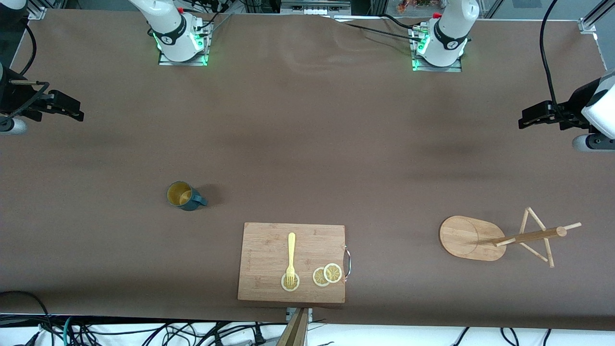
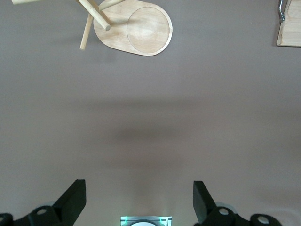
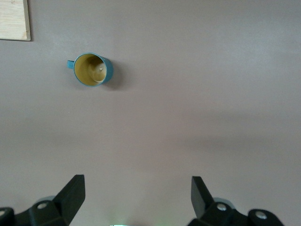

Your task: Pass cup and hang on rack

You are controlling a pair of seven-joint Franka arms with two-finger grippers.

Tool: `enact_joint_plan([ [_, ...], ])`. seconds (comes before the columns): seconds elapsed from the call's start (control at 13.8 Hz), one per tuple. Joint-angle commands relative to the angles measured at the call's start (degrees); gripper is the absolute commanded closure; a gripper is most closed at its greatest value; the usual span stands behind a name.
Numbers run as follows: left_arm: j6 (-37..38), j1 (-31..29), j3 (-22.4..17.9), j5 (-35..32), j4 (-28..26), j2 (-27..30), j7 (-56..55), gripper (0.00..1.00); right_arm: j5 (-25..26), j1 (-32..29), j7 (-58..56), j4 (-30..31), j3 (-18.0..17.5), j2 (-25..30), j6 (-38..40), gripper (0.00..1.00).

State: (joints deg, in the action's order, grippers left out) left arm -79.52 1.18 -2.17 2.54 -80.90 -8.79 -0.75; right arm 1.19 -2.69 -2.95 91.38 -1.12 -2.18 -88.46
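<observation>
The dark teal cup [image 1: 182, 195] stands upright on the table toward the right arm's end, its tan inside showing and its handle pointing toward the cutting board's end. It also shows in the right wrist view [image 3: 91, 69]. The wooden rack [image 1: 468, 238] stands toward the left arm's end, with an oval base, a post and thin pegs; its base shows in the left wrist view [image 2: 141, 30]. My right gripper [image 1: 72, 109] [image 3: 138, 197] is open and empty, high over bare table at its end. My left gripper [image 1: 528, 117] [image 2: 139, 200] is open and empty, high over bare table at its end.
A bamboo cutting board [image 1: 292, 262] with a metal handle lies near the front edge between cup and rack. On it lie a yellow fork [image 1: 290, 254] and lemon slices [image 1: 326, 275]. Cables run along the table's edges.
</observation>
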Motion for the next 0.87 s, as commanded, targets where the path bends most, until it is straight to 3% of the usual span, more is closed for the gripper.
enact_joint_plan([
  [0.0,0.5,-0.3,0.3,-0.3,2.2,-1.1,-0.8,0.0,0.0,0.1,0.6,0.4,-0.2,0.0,-0.6,0.0],
  [0.51,0.5,-0.3,0.3,-0.3,2.2,-1.1,-0.7,0.0,0.2,1.7,0.6,0.4,-0.4,-2.8,-3.5,0.0],
  [0.79,0.5,-0.3,0.3,-0.3,2.2,-1.1,-0.7,0.0,4.9,6.2,0.6,0.3,-0.5,-6.9,-5.4,0.0],
])
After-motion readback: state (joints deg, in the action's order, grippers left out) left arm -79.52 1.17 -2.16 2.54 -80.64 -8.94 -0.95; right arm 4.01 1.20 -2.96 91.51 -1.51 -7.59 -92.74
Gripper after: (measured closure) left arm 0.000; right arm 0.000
